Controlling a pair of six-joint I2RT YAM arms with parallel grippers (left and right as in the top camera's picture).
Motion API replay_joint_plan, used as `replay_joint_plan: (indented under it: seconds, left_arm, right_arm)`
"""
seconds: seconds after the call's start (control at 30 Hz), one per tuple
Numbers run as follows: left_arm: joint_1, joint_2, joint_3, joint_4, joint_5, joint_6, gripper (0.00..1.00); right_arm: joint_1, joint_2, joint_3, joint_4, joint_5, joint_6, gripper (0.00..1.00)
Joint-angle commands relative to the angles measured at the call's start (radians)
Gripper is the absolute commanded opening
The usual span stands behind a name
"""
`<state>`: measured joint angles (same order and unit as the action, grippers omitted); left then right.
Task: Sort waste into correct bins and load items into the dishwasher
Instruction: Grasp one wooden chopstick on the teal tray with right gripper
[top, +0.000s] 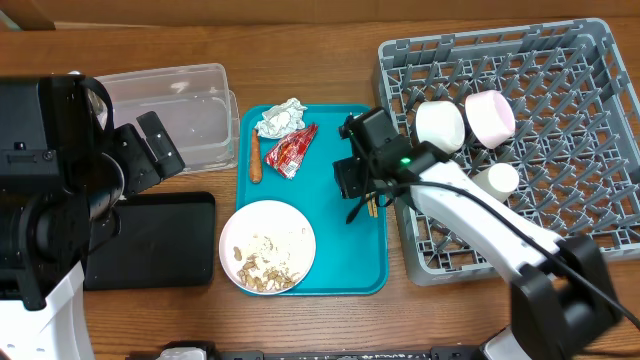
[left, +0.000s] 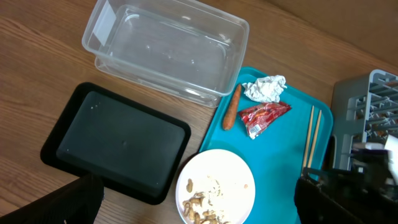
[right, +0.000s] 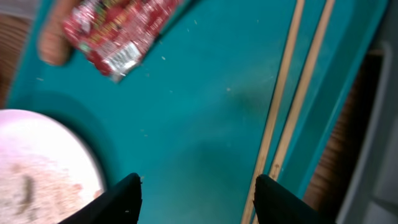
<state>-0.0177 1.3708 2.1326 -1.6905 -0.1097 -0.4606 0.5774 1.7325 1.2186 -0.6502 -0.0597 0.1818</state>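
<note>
On the teal tray (top: 335, 250) lie a crumpled white napkin (top: 280, 119), a red wrapper (top: 291, 149), an orange carrot stick (top: 255, 158) and a white plate (top: 268, 246) holding rice and brown scraps. My right gripper (right: 198, 186) hangs open low over the tray's right side, with bare tray between its fingers. The two chopsticks (right: 292, 81) run just beside its right finger. In the grey dish rack (top: 560, 100) sit a white bowl (top: 440, 125), a pinkish bowl (top: 490, 115) and a small cup (top: 495, 180). My left gripper (left: 199, 202) is wide open and empty, high above the table.
The clear tub (top: 165, 75) stands empty at the back left. The flat black tray (top: 150, 240) lies in front of it, also empty. The teal tray sits between these bins and the rack. The left arm's wrist and gripper fill the left edge.
</note>
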Motion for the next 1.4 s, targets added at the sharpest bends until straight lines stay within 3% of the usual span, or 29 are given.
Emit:
replay_joint_plan:
  seconds: [0.0, 0.9, 1.37]
  left_arm:
    - [0.006, 0.003, 0.004, 0.001, -0.005, 0.019, 1.00]
    - [0.006, 0.003, 0.004, 0.001, -0.005, 0.019, 1.00]
    - [0.006, 0.003, 0.004, 0.001, -0.005, 0.019, 1.00]
  right_arm:
    - [0.001, 0.071, -0.005, 0.029, 0.026, -0.029, 0.60]
    - [-0.024, 0.211, -0.006, 0.170, 0.143, -0.007, 0.58]
    - [-0.021, 0.225, -0.006, 0.133, -0.050, 0.107, 0.54]
